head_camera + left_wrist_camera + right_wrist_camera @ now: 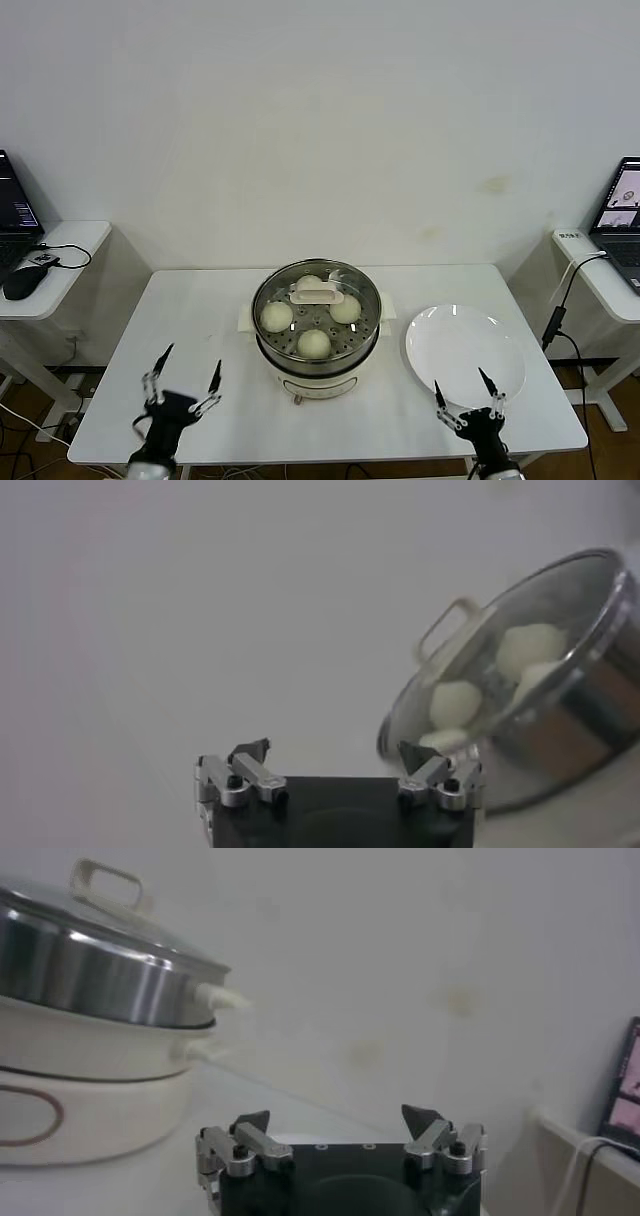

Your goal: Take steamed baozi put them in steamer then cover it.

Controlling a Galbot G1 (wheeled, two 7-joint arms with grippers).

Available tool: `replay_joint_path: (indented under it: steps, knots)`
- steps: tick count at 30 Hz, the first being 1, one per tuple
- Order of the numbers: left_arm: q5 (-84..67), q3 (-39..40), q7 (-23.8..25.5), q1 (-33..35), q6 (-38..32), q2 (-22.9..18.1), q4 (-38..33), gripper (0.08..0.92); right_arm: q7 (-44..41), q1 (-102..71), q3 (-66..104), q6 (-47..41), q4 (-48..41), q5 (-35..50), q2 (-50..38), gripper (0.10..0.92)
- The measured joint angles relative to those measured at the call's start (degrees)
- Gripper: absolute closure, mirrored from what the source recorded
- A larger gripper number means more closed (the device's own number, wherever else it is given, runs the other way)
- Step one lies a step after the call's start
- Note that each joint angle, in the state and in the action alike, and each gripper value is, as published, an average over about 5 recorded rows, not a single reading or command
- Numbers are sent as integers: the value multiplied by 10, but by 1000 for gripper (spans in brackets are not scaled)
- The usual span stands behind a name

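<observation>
Both the left hand [187, 383] and right hand [465, 397] have black bodies with silver-jointed, black-tipped fingers.

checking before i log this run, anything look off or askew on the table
Nothing stands out. The lid sits level on the steamer with the baozi inside, and the plate lies flat beside it. Both end effectors hang open, clear of everything.

Steamer [268, 330]: shiny steel pot, perforated tray, cream-white base. Baozi [314, 343]: cream-white, plain. Cover [365, 291]: clear glass, metal rim, cream-white handle. Plate [465, 354] near the worktop's right edge: plain white. Table [190, 300]: white. Left gripper [186, 386] and right gripper [467, 397]: black with silver links.
</observation>
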Motion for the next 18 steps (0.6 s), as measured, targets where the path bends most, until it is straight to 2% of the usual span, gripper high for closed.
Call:
replay_joint_path:
  steps: [8,18]
  knots:
    - [-179,-20,-5,43,-58,-5,39,177,-6,-26,-18,-3,15,22,-3,203]
    - [-240,-23,-7,63,-74,-7,57,177,-13,-48,-39,-5,28,36,-8,203]
